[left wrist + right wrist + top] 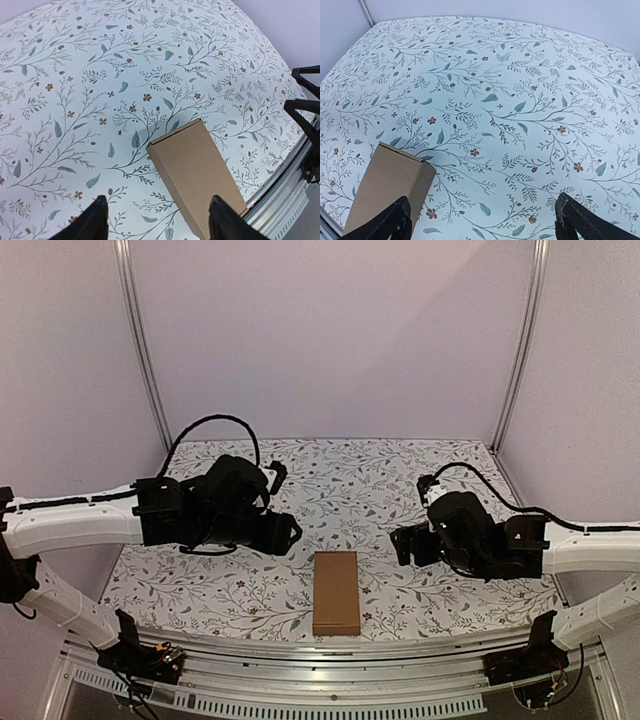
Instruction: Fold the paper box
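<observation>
Your left claw (159, 224) stood released, its two dark fingers (96, 220) spread with nothing gripped between them, hanging in the air above the table (360, 475). In its wrist view the paper box (336, 592) lay just beyond the fingertips, toward 1 o'clock, apart from both of them. Your right claw (482, 222) was released too, its fingers set wide and touching nothing; its wrist view showed the box off at 9 o'clock, beside its left finger.

From above, the two claws faced each other across the middle of the table, the left at 10 o'clock from the box and the right at 2 o'clock, both well clear of it. The box was folded into a closed, long brown block lying flat on the leaf-and-flower cover. Its long side ran from 12 to 6 o'clock, and it sat at the 6 o'clock edge of the table, its near end just beside the metal rail (330, 650).
</observation>
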